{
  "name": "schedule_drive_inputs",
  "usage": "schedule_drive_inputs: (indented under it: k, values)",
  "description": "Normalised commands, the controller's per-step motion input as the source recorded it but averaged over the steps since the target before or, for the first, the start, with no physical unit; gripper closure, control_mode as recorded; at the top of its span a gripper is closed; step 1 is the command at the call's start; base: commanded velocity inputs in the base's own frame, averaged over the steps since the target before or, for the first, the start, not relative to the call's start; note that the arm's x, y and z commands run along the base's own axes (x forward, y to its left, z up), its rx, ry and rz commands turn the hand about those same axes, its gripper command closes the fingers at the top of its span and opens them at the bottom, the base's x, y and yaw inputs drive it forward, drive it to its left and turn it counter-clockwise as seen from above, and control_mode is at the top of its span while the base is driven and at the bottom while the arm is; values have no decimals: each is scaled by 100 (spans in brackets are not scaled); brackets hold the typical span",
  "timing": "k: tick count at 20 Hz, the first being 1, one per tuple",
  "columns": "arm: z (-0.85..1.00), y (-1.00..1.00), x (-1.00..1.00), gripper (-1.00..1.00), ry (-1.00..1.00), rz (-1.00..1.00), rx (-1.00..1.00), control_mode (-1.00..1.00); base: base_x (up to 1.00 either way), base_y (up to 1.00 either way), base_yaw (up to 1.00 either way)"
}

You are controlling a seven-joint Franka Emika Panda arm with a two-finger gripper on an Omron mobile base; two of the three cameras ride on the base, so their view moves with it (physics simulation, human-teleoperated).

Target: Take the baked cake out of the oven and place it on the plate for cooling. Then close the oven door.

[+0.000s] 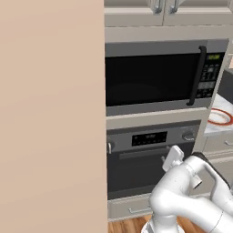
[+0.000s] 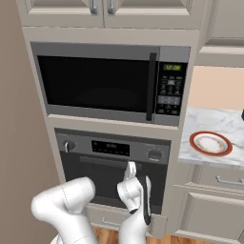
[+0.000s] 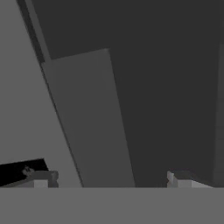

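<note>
- I see the oven [image 2: 112, 164] built into the pale cabinet column, right under the microwave [image 2: 112, 86], with its display and 2 round knobs showing along the top strip.
- The oven door [image 2: 102, 178] is closed flat against the front, its long grey handle [image 2: 102, 162] running across just below the control strip.
- My gripper [image 3: 111, 179] sits right up against that door; in the hand view the 2 fingertips [image 3: 41, 178] stand wide apart with nothing between them, and the grey handle bar crosses the picture at a slant between them.
- From the right base view the white hand hangs in front of the door's right half, close to the handle; I cannot tell whether it touches it.
- The cake is behind the closed door, so I cannot see it.
- The plate [image 2: 210, 143], white with a red-orange rim, lies bare on the marble counter [image 2: 205, 126] to the right of the oven column, well apart from the hand.
- A tall beige wall panel [image 1: 52, 113] fills the left side of the left base view and blocks everything left of the oven.
- The arm's own elbow covers the door's lower part in both base views.
- Drawers [image 2: 217, 178] sit below the counter, and upper cabinets [image 2: 102, 12] above the microwave.
</note>
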Motion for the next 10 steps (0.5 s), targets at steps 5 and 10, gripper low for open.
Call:
schedule_drive_inputs:
  k: [5,10]
  values:
    - [-3,0,4,-100,-6,0,0,-100,0,0,0]
    - [0,6,12,-100,0,-2,0,-100,0,0,0]
